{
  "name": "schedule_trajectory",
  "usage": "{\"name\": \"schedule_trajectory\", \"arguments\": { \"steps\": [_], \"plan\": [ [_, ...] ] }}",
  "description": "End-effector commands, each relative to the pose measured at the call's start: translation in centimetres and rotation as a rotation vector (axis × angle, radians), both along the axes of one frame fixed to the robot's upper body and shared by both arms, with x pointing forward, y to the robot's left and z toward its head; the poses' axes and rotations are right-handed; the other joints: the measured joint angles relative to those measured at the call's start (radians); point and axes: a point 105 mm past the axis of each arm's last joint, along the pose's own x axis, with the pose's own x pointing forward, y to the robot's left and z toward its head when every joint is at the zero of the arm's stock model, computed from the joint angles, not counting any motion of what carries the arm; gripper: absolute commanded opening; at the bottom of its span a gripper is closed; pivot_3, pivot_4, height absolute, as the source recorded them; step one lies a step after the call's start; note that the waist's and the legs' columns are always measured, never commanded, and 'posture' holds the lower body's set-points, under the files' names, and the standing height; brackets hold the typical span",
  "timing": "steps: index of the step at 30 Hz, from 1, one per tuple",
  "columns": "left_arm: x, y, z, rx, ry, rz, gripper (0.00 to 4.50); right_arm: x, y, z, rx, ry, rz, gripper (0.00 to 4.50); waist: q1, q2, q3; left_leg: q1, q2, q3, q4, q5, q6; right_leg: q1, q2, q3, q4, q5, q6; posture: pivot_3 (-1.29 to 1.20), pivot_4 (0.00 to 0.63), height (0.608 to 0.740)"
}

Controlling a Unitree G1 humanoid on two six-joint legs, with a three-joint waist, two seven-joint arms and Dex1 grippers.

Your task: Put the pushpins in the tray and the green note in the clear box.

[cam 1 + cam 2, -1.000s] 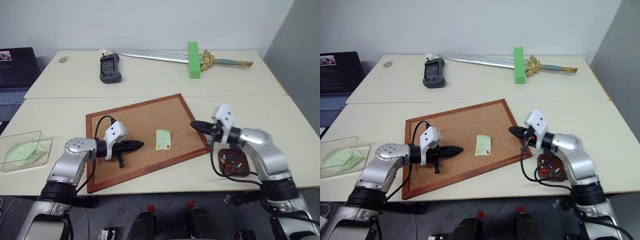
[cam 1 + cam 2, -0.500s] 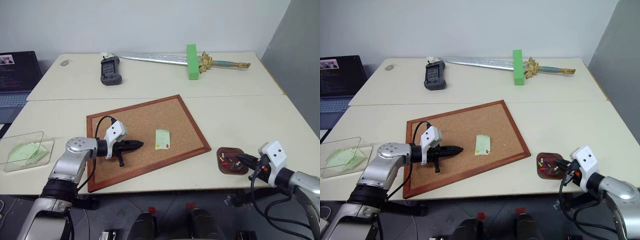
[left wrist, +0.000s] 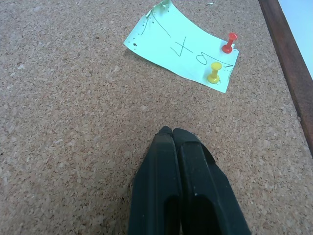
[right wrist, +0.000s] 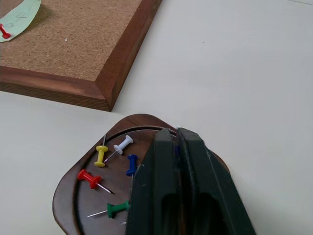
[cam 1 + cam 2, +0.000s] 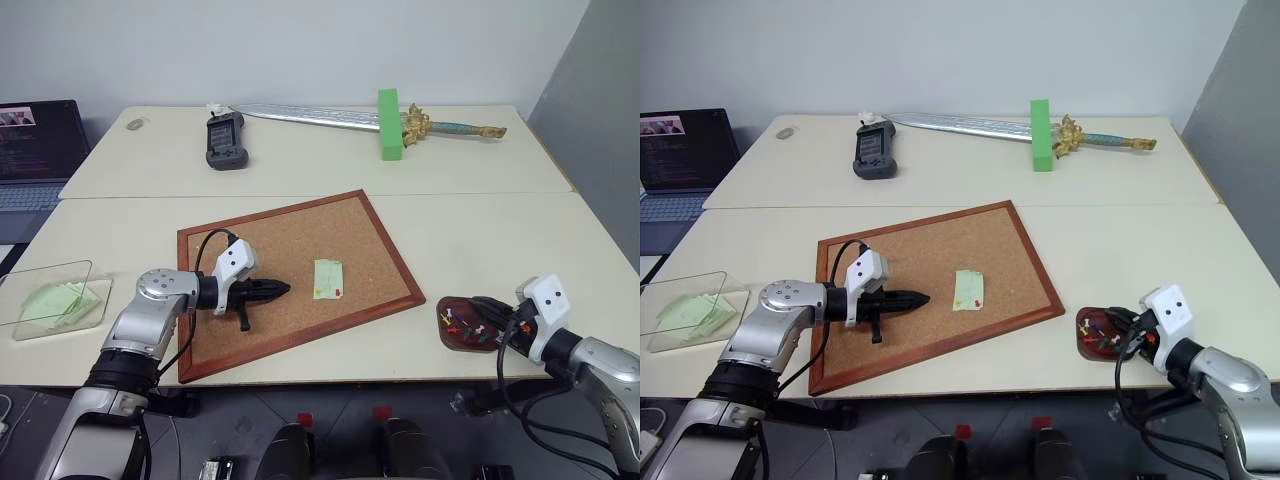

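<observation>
Over the tray (image 4: 73,196), the right end effector (image 4: 176,134), seemingly clenched, should be opened fully so its pushpin (image 4: 131,164) is dropped inside.

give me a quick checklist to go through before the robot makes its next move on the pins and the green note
1. Pins already dropped lie inside the tray: ok, yellow, white, blue, red and green ones rest in it.
2. Right gripper has let go of its pin: cannot tell, fingers look nearly together over the tray.
3. Green note free to lift: not ok, a red pin and a yellow pin hold it on the corkboard.
4. Left gripper ready to pick: not ok, shut, short of the note.
5. Clear box reachable: ok, at the table's left edge.
</observation>
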Motion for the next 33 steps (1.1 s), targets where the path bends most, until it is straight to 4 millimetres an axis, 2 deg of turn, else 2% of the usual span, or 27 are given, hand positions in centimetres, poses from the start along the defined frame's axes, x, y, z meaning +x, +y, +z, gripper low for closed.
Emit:
{"name": "schedule_trajectory", "arguments": {
  "steps": [1,4,13,19,20,23,26,28,33],
  "plan": [
    [-0.2,0.4,-0.8,0.042,0.025,0.011,0.0,-0.2,0.6,0.5,0.012,-0.015,0.037,1.11,0.0,0.0,0.0,0.0,0.0,0.0,0.0,0.0,0.0,0.0,0.0,0.0,0.0,0.0,0.0,0.0,0.15,0.74],
    [-0.2,0.4,-0.7,0.043,0.024,0.014,0.0,-0.2,0.7,0.4,0.007,-0.016,0.038,1.71,0.0,0.0,0.0,0.0,0.0,0.0,0.0,0.0,0.0,0.0,0.0,0.0,0.0,0.0,0.0,0.0,0.15,0.74],
    [-0.3,0.4,-0.6,0.042,0.024,0.011,0.0,-0.1,-0.1,0.5,-0.009,-0.022,0.036,1.71,0.0,0.0,0.0,0.0,0.0,0.0,0.0,0.0,0.0,0.0,0.0,0.0,0.0,0.0,0.0,0.0,0.15,0.74],
    [-0.3,0.4,-0.7,0.041,0.024,0.01,0.0,0.2,1.2,3.0,0.0,-0.103,0.154,1.71,0.0,0.0,0.0,0.0,0.0,0.0,0.0,0.0,0.0,0.0,0.0,0.0,0.0,0.0,0.001,0.0,0.15,0.74],
    [-0.2,0.4,-0.7,0.041,0.024,0.011,0.0,0.3,1.7,3.4,0.002,-0.112,0.183,1.71,0.0,0.0,0.0,0.0,0.0,0.0,0.0,0.0,0.0,0.0,0.0,0.0,0.0,-0.001,0.001,0.0,0.15,0.74],
    [-0.2,0.3,-0.7,0.04,0.028,0.013,0.0,0.7,5.1,5.2,-0.01,-0.164,0.36,1.71,-0.001,0.0,0.0,0.0,0.0,0.0,0.0,0.0,0.0,0.0,0.0,0.0,0.0,-0.001,0.001,0.0,0.15,0.74],
    [-0.2,0.3,-0.7,0.042,0.033,0.012,0.0,1.8,8.0,6.2,0.007,-0.208,0.458,1.71,-0.002,0.0,0.0,0.0,0.0,0.0,0.0,0.0,0.0,0.0,0.001,0.0,0.0,-0.001,0.002,0.0,0.15,0.74],
    [-0.2,0.3,-0.8,0.044,0.034,0.011,0.0,2.2,9.6,6.2,0.018,-0.219,0.502,1.71,-0.001,-0.001,0.001,0.0,0.0,-0.001,0.0,0.0,0.0,0.0,0.001,-0.001,0.0,-0.002,0.004,0.0,0.15,0.74],
    [-0.2,0.2,-0.7,0.047,0.03,0.005,0.0,2.6,13.7,4.7,-0.009,-0.232,0.672,1.71,0.001,-0.001,0.001,-0.002,0.0,-0.002,0.0,0.0,0.0,-0.001,0.0,-0.002,0.0,0.0,-0.001,0.0,0.15,0.74]
  ]
}}
